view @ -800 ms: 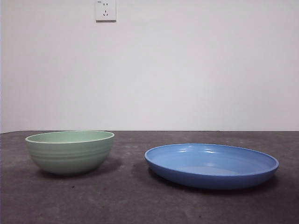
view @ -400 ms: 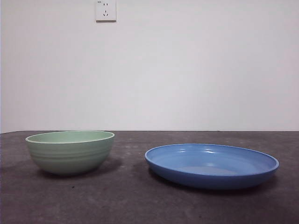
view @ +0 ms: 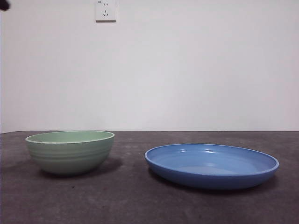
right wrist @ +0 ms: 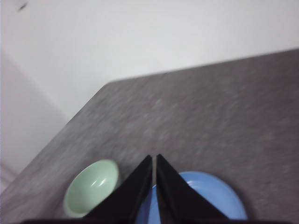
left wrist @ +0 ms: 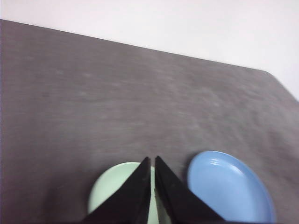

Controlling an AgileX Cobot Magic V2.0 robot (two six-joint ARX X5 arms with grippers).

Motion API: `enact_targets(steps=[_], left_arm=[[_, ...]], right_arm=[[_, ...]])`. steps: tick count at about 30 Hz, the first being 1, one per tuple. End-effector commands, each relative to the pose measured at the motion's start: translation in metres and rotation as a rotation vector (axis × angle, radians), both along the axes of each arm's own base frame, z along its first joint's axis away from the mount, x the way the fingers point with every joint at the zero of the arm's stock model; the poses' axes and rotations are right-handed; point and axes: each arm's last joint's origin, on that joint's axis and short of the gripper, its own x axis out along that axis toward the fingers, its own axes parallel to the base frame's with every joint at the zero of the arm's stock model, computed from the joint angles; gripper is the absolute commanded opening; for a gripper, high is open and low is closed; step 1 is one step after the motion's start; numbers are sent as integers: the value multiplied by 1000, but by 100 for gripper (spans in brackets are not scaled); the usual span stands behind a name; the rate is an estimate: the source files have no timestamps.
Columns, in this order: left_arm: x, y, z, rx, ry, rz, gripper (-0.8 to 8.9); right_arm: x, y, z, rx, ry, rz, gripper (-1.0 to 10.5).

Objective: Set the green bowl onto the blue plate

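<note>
The green bowl (view: 70, 151) stands upright on the dark table at the left of the front view. The blue plate (view: 211, 164) lies to its right, apart from it and empty. My left gripper (left wrist: 152, 159) is shut and empty, high above the table; the bowl (left wrist: 110, 193) and the plate (left wrist: 229, 189) show far below it. My right gripper (right wrist: 154, 157) is shut and empty, also high up, with the bowl (right wrist: 91, 186) and the plate (right wrist: 210, 198) below. A black tip (view: 3, 4) of an arm shows at the top left corner of the front view.
The dark grey table (view: 140, 200) runs back to a white wall with a power socket (view: 105, 10). The table's edges and a corner show in the wrist views (right wrist: 100, 93).
A black arm tip has come into the top left corner of the front view. The bowl and the plate have not moved.
</note>
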Motion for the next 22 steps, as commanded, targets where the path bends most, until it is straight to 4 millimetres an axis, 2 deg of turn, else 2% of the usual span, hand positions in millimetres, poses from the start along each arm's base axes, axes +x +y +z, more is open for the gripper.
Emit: enact_targets(steps=[1, 4, 8, 15, 22], left_arm=[[10, -7, 14, -14, -3, -83, 15], [20, -14, 18, -21, 45, -147, 15], [28, -25, 13, -32, 112, -240, 15], [26, -39, 7, -22, 164, -319, 20], [25, -41, 6, -21, 179, -327, 37]], right_arm=[[8, 4, 11, -13, 6, 63, 11], [15, 8, 17, -35, 42, 121, 11], [21, 13, 19, -63, 84, 183, 11], [19, 17, 14, -64, 143, 247, 12], [18, 17, 11, -65, 171, 245, 12]])
